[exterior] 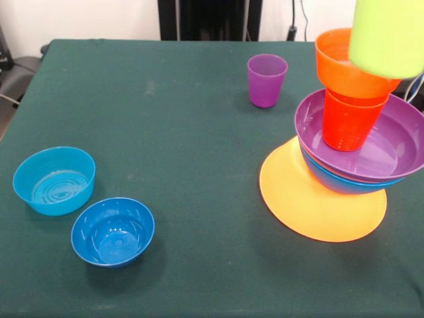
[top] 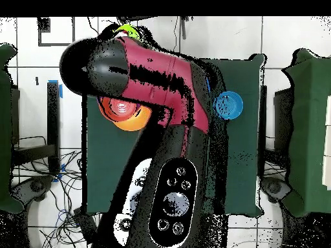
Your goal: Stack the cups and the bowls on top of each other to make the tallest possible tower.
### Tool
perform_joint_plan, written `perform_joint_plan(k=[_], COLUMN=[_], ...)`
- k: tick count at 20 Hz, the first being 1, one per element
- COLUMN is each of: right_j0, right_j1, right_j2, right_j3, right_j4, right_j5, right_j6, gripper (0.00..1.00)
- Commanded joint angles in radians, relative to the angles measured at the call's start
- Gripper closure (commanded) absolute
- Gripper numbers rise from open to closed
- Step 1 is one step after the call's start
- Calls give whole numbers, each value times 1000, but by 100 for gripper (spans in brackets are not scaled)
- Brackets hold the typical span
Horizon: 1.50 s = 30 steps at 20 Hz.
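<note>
Front view tower: we see the tower (exterior: pixel 351 152) on the right side of the green table (exterior: pixel 165 132), and it leans.
Tower pieces, counted: we count at least five. One orange-yellow plate (exterior: pixel 311 199) is at the bottom and looks flat. One blue bowl (exterior: pixel 344 182) sits on it. One purple bowl (exterior: pixel 391 146) sits in the blue one. One red cup (exterior: pixel 344 122) stands in the purple bowl. One small orange bowl (exterior: pixel 344 66) rests on that cup. One lime green cup (exterior: pixel 387 33) is held in the air by the gripper, not on the tower, cut off by the top edge.
Loose cups: we count one, the purple cup (exterior: pixel 267 79). It stands upright on the table, behind the tower and to its left, not touching it.
Loose bowls: we count two, well apart from the tower on the left. The light blue bowl (exterior: pixel 54 180) and the dark blue bowl (exterior: pixel 112 230) sit just beside each other, open side up.
Yellow cup: we cannot find it in either view.
Overhead view arm: one red and black arm (top: pixel 155 77) covers most of the table. Part of the orange pieces shows under it, and one light blue bowl (top: pixel 228 104) sits off to the side.
Gripper: it is holding the lime green cup.
Writing: we can read no words or labels on anything.
</note>
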State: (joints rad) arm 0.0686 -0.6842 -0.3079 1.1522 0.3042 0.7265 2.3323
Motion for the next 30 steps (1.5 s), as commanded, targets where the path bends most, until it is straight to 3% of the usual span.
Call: perform_joint_plan(k=[1, 10, 30], right_j0=[22, 56, 92], right_j1=[4, -4, -62], right_j2=[47, 28, 21], right_j3=[182, 198, 307], right_j4=[-11, 8, 29], right_j5=[-46, -31, -43], right_j6=[155, 200, 194], gripper=[100, 100, 100])
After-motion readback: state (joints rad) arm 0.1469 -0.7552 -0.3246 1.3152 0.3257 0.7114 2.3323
